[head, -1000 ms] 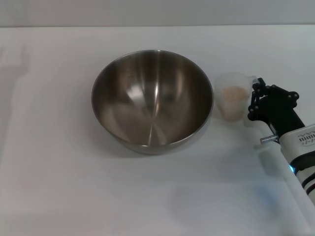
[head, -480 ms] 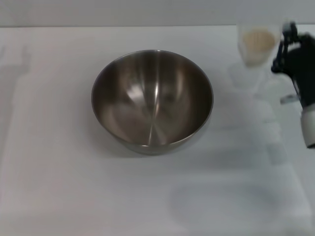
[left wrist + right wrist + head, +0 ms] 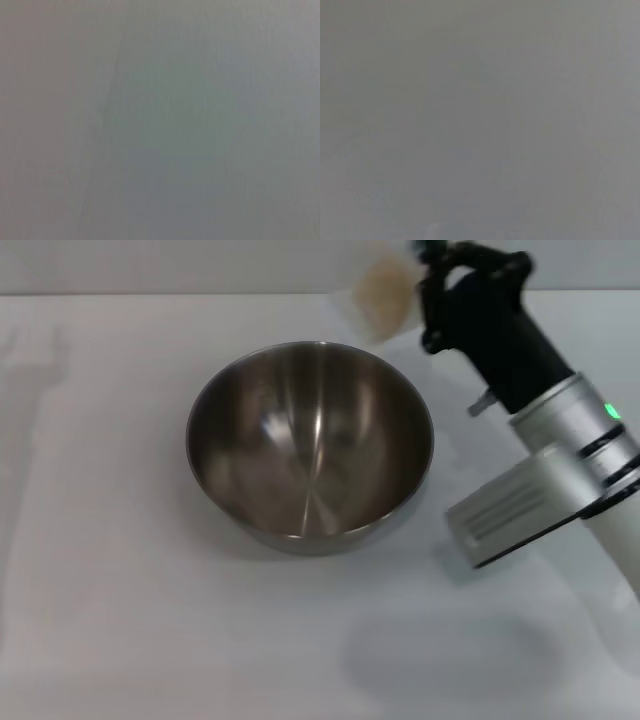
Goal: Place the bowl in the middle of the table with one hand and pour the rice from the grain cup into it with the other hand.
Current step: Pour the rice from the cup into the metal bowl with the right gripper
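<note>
Rice point(image 3: 381, 286) is sitting as a pale heap inside the grain cup point(image 3: 378, 292), which I am seeing lifted off the table point(image 3: 120, 620) and tilting toward the bowl point(image 3: 310, 445), just past the bowl's far right rim. Nothing is showing inside the bowl yet; it is resting on the table, about mid-table. My right gripper point(image 3: 425, 285) is closing its jaws on the cup's side, just right of it, with the arm reaching back from the bowl's right side and a green light glowing on its wrist. Both wrist views are giving me only flat grey. My left gripper is showing nowhere.
</note>
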Motion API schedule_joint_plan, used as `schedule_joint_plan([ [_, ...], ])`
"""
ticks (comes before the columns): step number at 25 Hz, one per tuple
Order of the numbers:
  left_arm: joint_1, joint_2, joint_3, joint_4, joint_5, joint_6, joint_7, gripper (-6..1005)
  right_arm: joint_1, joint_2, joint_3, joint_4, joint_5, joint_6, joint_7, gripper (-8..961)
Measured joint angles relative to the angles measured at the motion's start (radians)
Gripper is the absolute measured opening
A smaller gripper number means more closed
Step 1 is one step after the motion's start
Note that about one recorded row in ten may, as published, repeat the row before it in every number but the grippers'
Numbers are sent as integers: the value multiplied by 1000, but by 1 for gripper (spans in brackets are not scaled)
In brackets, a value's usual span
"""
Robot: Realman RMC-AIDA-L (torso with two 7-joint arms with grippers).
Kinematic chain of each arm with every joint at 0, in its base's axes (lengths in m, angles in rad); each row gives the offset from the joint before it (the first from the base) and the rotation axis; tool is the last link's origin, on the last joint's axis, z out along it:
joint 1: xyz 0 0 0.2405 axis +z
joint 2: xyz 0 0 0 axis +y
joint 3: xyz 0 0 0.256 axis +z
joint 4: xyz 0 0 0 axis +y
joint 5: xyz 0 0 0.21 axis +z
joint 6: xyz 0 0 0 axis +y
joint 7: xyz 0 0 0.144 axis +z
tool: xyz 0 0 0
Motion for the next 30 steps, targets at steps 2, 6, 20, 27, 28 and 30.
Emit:
schedule_joint_plan([
  [2,-5,-1,-5,0,0,-2,3,543,10,1,0,-1,-50,9,-117,11],
  [6,-13,-2,-12,2,0,-4,4,543,22,0,0,-22,-132,12,-316,10],
  [20,-18,-5,-26,7,0,-6,7,543,86,-2,-1,-145,-298,32,-492,11],
  [27,-19,-12,-26,10,0,-10,6,544,115,-3,-2,-192,-371,30,-539,11],
  [28,-19,-12,-26,10,0,-10,6,544,118,-3,-2,-196,-379,29,-549,10],
  [30,-19,-13,-26,11,0,-12,6,544,122,-3,-2,-200,-392,26,-565,10],
])
